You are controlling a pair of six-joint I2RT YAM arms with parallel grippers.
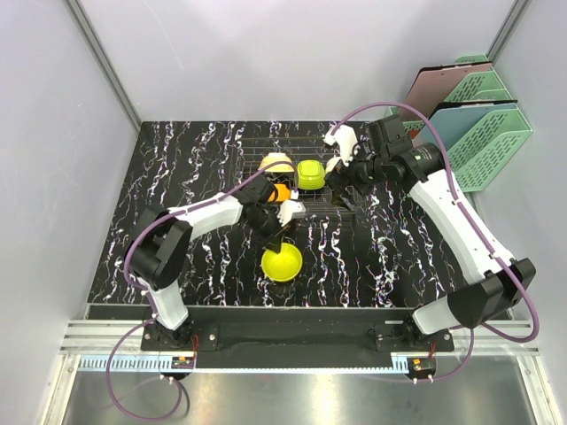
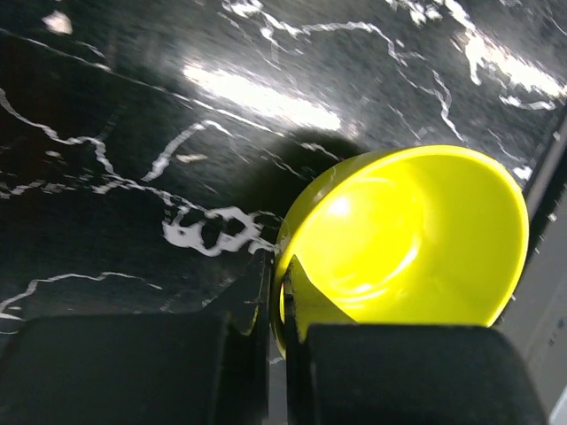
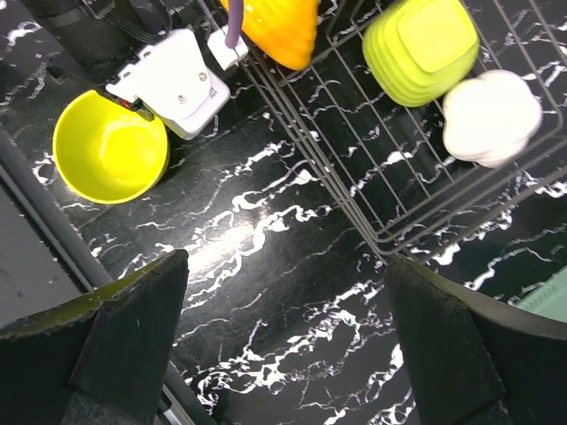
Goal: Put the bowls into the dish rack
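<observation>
- Yellow round plastic bowl (image 2: 416,248): likely light, stiff, slippery; best held by the rim.
- My left gripper (image 2: 276,297) pinches the rim nearest it.
- My right gripper (image 3: 285,336) hangs wide, empty.

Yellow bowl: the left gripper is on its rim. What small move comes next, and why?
Probably a short slide toward the rack. The left gripper is shut on the rim of the yellow bowl, which sits on the table outside the dish rack, where the orange bowl, lime green bowl and white bowl lie upside down.
</observation>
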